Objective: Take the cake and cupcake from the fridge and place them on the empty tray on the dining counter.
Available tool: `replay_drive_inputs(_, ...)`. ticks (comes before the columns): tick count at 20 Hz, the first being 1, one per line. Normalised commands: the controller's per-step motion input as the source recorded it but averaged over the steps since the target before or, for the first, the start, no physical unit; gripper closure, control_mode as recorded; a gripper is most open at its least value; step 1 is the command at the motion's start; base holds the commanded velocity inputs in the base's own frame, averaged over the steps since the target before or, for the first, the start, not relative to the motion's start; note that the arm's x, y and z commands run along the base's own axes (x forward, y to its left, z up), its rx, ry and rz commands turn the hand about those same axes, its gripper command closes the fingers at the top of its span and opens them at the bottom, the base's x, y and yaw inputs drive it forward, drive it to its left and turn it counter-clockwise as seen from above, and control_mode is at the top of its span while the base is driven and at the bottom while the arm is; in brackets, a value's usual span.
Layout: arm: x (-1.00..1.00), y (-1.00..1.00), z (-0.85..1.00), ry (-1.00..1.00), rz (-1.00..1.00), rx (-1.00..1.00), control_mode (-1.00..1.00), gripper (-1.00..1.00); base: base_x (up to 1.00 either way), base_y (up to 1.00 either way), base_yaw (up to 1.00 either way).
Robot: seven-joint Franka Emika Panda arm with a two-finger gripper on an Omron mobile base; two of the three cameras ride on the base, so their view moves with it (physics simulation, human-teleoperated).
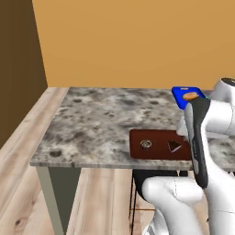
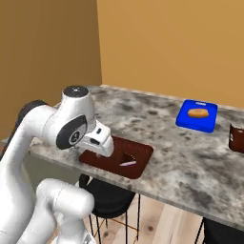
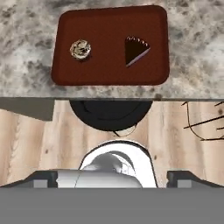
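The dark reddish-brown tray [image 3: 109, 70] lies on the dining counter [image 3: 26, 52] close to its near edge. On the tray the round cupcake [image 3: 81, 49] sits to the left and the wedge-shaped cake [image 3: 134, 50] to the right, a little apart. The left base view shows the tray [image 1: 137, 151], the cupcake [image 1: 146, 144] and the cake [image 1: 174, 146]. My gripper [image 3: 113, 178] hangs above the counter's near edge, well clear of the tray, open and holding nothing. The white hand partly covers the tray [image 2: 138, 155] in the right base view. The fridge is out of view.
A blue tray with an orange item [image 2: 197, 115] sits farther back on the counter [image 2: 190, 152]. A dark brown object [image 2: 237, 138] stands at the right edge. A black stool [image 3: 109, 113] is tucked under the counter. Wooden floor lies below.
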Motion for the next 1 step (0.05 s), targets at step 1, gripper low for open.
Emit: replay_drive_inputs(1,-1.0,0.62,1.0,0.0,0.19,-0.05,-1.0,-1.0,0.0,0.0,0.0)
